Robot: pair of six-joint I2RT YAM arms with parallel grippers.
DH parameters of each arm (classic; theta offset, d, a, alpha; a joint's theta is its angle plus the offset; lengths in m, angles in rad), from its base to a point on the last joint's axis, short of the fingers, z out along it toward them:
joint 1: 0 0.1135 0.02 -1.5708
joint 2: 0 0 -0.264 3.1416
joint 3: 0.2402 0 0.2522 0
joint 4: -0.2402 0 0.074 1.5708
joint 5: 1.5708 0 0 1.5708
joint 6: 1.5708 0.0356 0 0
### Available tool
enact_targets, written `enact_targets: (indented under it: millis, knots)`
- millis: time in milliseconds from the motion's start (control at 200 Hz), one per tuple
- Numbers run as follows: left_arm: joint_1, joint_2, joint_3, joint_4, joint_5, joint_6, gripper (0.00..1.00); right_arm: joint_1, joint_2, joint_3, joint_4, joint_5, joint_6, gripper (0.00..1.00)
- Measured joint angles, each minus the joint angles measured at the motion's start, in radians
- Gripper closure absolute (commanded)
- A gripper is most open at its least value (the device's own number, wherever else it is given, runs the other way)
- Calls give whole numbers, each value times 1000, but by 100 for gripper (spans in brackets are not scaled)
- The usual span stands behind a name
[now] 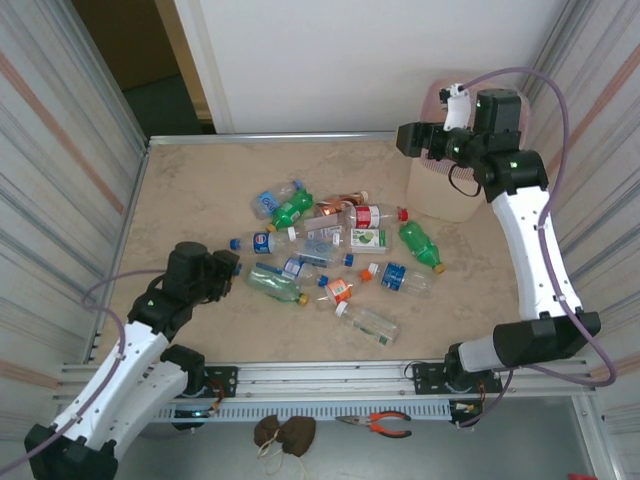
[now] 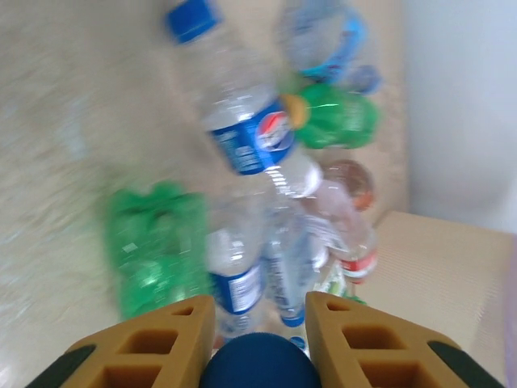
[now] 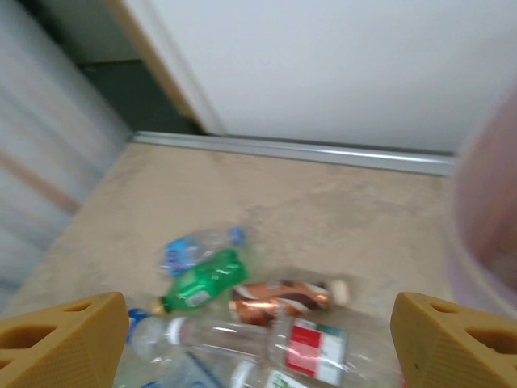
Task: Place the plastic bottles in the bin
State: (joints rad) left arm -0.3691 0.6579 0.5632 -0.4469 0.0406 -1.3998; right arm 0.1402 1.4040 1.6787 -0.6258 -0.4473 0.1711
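Note:
Several plastic bottles (image 1: 330, 250) lie in a loose pile mid-table: clear, green and brown ones with blue, red and green labels. My left gripper (image 1: 228, 270) sits low at the pile's left edge, shut on a dark blue round bottle cap (image 2: 258, 364) between its orange fingers (image 2: 174, 331). Ahead of it lie a blue-labelled clear bottle (image 2: 242, 121) and a crushed green one (image 2: 153, 250). My right gripper (image 1: 405, 138) hangs high at the back right beside the beige bin (image 1: 440, 195), open and holding nothing. Below it are a green bottle (image 3: 202, 283) and a brown one (image 3: 283, 297). The bin's pink liner (image 3: 485, 226) blurs the right edge.
Striped cloth curtains (image 1: 60, 150) close both sides, and a white wall with a dark doorway (image 1: 150, 60) stands behind. A metal rail (image 1: 330, 375) runs along the front edge. Orange-handled pliers (image 1: 375, 424) lie below it. Bare table (image 1: 190, 190) spreads left of the pile.

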Motion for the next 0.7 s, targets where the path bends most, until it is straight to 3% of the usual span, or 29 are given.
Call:
enact_targets:
  millis: [321, 566, 696]
  knots:
    - [68, 5, 127, 312, 192, 444, 98, 62, -68, -179, 236, -370, 4, 15]
    - [68, 106, 324, 550, 543, 777, 100, 183, -132, -245, 357, -544, -23, 12]
    - [42, 171, 417, 619, 724, 909, 100, 268, -160, -245, 357, -599, -91, 4]
